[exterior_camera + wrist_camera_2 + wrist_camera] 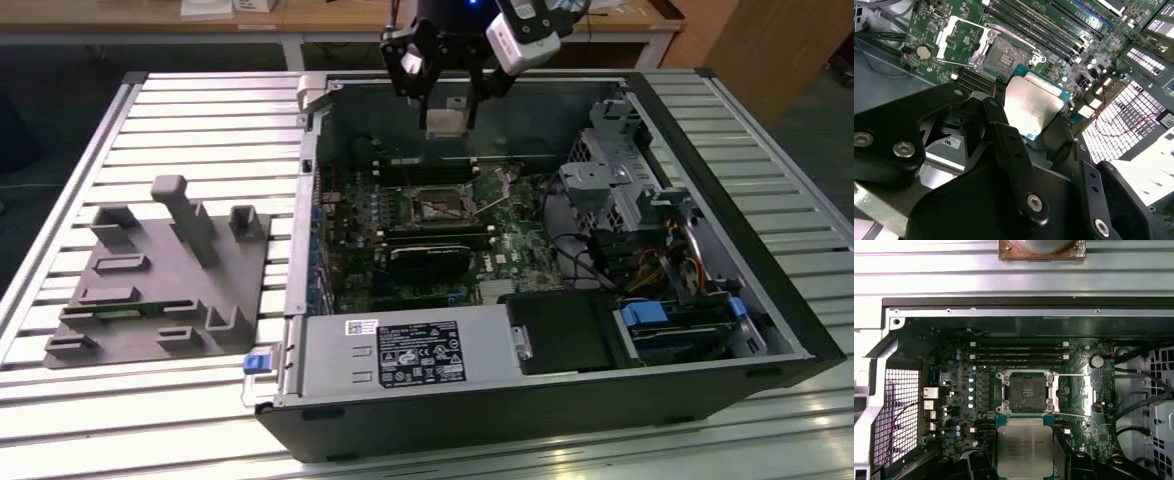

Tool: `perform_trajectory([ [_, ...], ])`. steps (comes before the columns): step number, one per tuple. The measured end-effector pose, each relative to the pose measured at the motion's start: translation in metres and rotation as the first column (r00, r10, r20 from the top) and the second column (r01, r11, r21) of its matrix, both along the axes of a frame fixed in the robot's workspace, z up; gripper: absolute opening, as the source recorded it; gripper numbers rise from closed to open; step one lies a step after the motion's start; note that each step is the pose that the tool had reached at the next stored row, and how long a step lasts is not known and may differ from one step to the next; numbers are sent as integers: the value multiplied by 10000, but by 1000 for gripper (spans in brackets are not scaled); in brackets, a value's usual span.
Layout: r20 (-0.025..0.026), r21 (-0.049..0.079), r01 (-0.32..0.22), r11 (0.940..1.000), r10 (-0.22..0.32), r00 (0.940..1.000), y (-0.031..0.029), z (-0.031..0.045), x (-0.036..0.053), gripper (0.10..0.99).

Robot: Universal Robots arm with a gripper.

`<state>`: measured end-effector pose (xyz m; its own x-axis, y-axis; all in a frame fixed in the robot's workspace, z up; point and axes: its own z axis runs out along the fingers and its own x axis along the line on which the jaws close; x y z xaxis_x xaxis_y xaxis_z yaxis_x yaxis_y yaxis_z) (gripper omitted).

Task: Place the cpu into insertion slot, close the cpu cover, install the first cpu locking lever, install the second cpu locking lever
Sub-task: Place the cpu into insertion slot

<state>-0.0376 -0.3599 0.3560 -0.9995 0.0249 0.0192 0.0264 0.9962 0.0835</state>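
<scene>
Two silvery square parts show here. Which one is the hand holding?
The cpu, a solid plate pinched in the hand. The cpu cover is an open frame, flipped back beside the insertion slot.

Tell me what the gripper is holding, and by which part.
The small flat square silver-grey cpu, clamped at two opposite side edges by the gripper.
</scene>
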Motion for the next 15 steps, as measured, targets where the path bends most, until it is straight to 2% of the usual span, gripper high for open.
perform_trajectory([
  [10, -1, -29, 0, 10000, 0, 10000, 0, -47, 0, 541],
  [15, 1, -86, 0, 10000, 0, 10000, 0, -62, 0, 541],
])
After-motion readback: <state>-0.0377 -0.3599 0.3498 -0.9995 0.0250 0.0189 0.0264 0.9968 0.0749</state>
